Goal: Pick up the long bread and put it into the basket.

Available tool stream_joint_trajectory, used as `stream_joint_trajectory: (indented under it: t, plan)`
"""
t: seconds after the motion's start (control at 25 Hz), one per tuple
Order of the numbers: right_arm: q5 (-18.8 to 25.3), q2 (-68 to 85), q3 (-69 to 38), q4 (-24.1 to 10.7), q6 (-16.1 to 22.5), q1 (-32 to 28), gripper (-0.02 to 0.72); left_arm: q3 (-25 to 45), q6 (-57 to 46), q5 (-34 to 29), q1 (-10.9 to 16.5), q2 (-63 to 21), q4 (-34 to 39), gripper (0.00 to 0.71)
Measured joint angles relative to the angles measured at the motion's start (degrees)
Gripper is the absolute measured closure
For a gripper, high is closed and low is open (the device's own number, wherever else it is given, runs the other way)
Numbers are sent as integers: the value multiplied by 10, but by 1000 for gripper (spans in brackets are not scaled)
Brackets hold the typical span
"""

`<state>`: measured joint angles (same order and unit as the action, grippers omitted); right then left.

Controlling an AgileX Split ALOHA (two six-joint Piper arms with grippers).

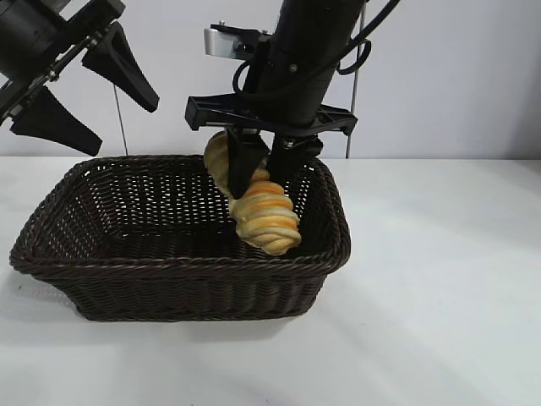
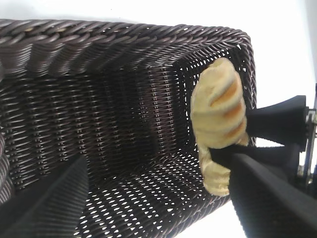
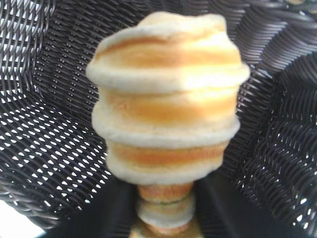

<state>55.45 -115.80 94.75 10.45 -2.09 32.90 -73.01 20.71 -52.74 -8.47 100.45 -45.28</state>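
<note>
Ridged, twisted bread (image 1: 264,216) slants steeply, lower end toward the woven wicker basket's (image 1: 169,271) floor; right end effector (image 1: 264,165) straddles it, grip uncertain; left end effector (image 1: 84,85) spread, empty.

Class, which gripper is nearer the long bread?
Right. The right gripper straddles the long bread inside the basket; the left gripper hangs above its far corner.

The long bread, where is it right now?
In the exterior view, the long bread hangs tilted inside the basket, near its right wall, between the right gripper's fingers.
</note>
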Motion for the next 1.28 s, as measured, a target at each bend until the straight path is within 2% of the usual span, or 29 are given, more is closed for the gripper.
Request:
stream_joint_trajectory:
  t: [0.16,0.32,0.48,0.72,1.28]
  plan:
    - [6,6,0,21,-16,-9,155,0,1,0,0,0,0,144]
    - [22,26,0,73,-50,-44,155,0,2,0,0,0,0,144]
    - [62,43,0,117,-92,-88,155,0,3,0,0,0,0,144]
    - [110,46,0,124,-115,-100,155,0,4,0,0,0,0,144]
    - [110,46,0,126,-117,-100,155,0,4,0,0,0,0,144]
